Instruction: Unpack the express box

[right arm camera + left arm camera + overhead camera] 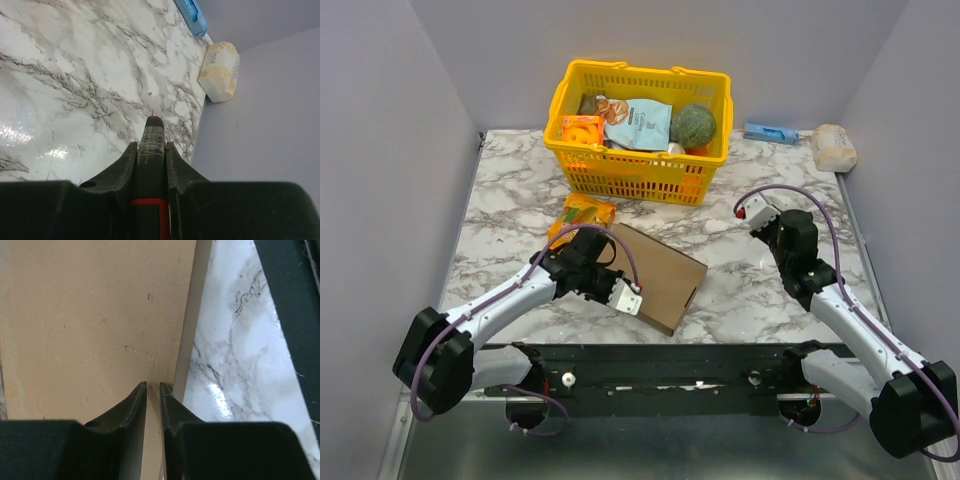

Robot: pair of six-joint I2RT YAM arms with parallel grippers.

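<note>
Top external view shows us the express box (660, 272) lying flat on the marble worktop (510, 195), in the lower middle of the frame. It is turned at a slant, and its lid looks shut. A yellow basket (640, 178) full of things stands above it in the frame, a little apart. An orange packet (586, 210) lies between the two, just beside the box's upper left corner. In the upper right of the frame we see a blue thing (770, 132) and a pale packet (834, 147), both well apart from the box.

Left wrist view shows us the left hand (153, 386) right over the box. Brown cardboard fills the left and middle of that frame, and the box's edge runs down to the fingertips. The two fingers (135, 400) stand just a thin crack apart. We think the edge sits at that crack, but we cannot tell if the fingers touch it.

Right wrist view shows us the right hand (150, 145) closed tight on a dark stick (152, 131) with a red tip. The stick pokes out past the fingers, over bare worktop. In the top view this hand is at the right middle of the frame, well apart from the box.
</note>
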